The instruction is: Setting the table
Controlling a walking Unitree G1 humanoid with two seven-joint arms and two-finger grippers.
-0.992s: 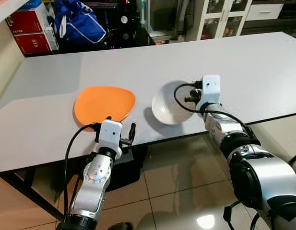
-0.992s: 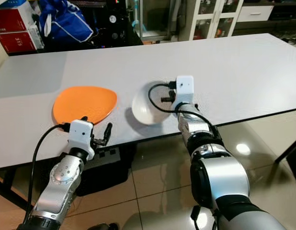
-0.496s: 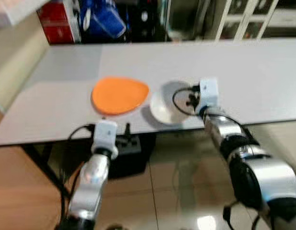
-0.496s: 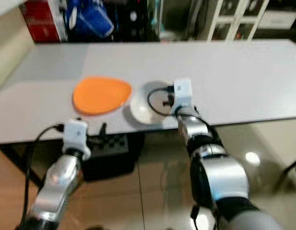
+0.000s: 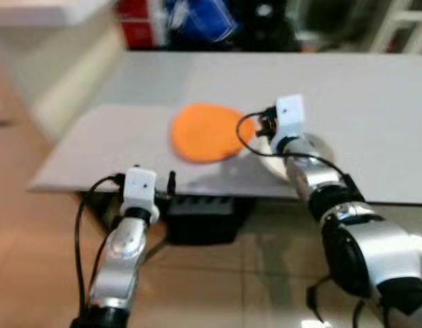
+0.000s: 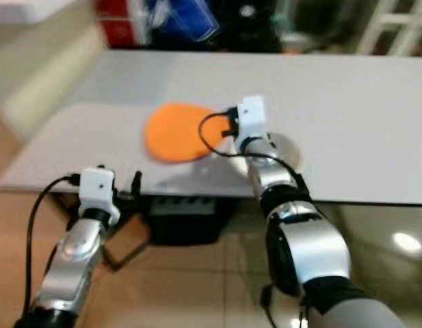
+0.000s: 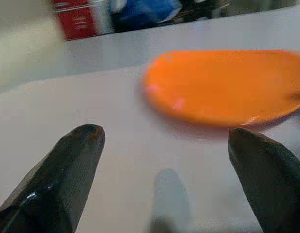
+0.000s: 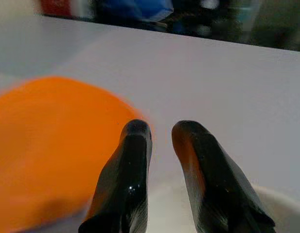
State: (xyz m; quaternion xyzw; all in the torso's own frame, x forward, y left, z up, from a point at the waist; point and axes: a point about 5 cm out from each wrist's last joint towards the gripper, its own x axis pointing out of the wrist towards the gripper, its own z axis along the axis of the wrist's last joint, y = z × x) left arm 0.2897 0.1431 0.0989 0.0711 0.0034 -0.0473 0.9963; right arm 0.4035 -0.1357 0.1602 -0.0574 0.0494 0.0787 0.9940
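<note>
White tabletop [image 5: 375, 102] runs across the upper half of the head views, pretty blurry. Its front edge cuts across the middle of the frame, with glossy tan floor tiles [image 5: 217, 273] below it.

Next biggest is the orange plate [image 5: 204, 131], sitting on the table a bit left of centre frame, near the front edge. Just right of it, mostly hidden behind the right arm, there's a white bowl [image 6: 286, 147] on the table. In the right wrist view a pale rim [image 8: 266, 199] shows at the bottom corner.

Right gripper [image 8: 157, 128] is over the table between the plate and bowl, hovering at the plate's right edge. Its two black fingers are nearly together with only a thin gap and nothing between them.

Left gripper [image 7: 164, 138] sits lower left in the head views, at the table's front edge, fingers spread wide apart and holding nothing. The plate lies ahead of it, apart.

Upper left background has a red box [image 7: 74, 19] and a blue bag [image 7: 145, 9], too blurred for detail.
</note>
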